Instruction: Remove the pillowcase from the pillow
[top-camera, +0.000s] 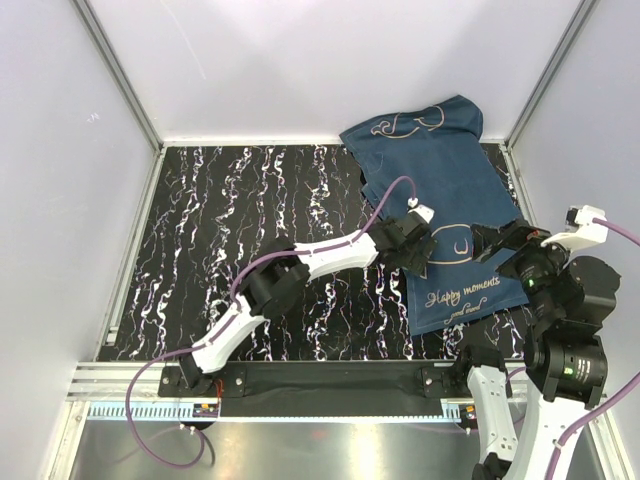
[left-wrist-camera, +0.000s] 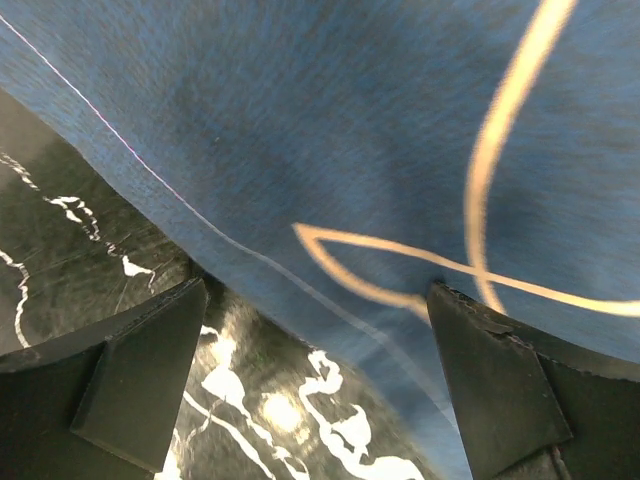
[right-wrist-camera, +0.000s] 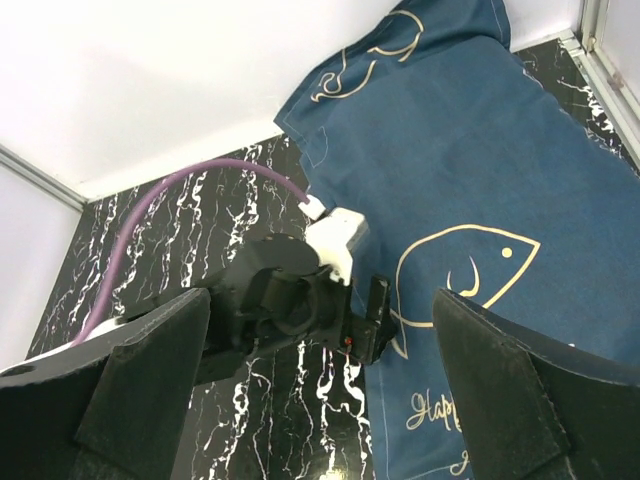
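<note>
- The pillowcase (top-camera: 440, 170) lies on the right, far part of the table (top-camera: 250, 220). Its far end reaches the back wall (top-camera: 300, 60), and its near end stops short of the table's front edge.
- It is navy and spread fairly flat, with a few folds along its left side.
- The pillow is not visible in any view. I cannot tell whether it is inside the cover.
- A gold whale (top-camera: 405, 122) is drawn at the far end, a fish (top-camera: 455, 243) near the middle, and the lettering (top-camera: 465, 293) at the near end.
- The left arm stretches across the table from the near left, and a purple cable (top-camera: 385, 195) loops over its wrist.
- The left gripper (top-camera: 418, 245) sits at the pillowcase's left edge, by the fish's tail.
- In the left wrist view, the left gripper (left-wrist-camera: 315, 295) is released and its jaws are spread wide. One jaw is over the table (left-wrist-camera: 60, 240) and the other over the pillowcase (left-wrist-camera: 350, 120).
- The hem (left-wrist-camera: 180, 200) runs slantwise between the jaws, and nothing is pinched. I cannot tell whether the tips touch the cloth.
- The right gripper (top-camera: 495, 243) is held over the right side of the pillowcase, level with the fish.
- In the right wrist view, the right gripper (right-wrist-camera: 322, 300) is released too, wide apart and empty. It is raised above the pillowcase (right-wrist-camera: 460, 150) and looks down on the fish (right-wrist-camera: 465, 265) and the left gripper (right-wrist-camera: 365, 320).
</note>
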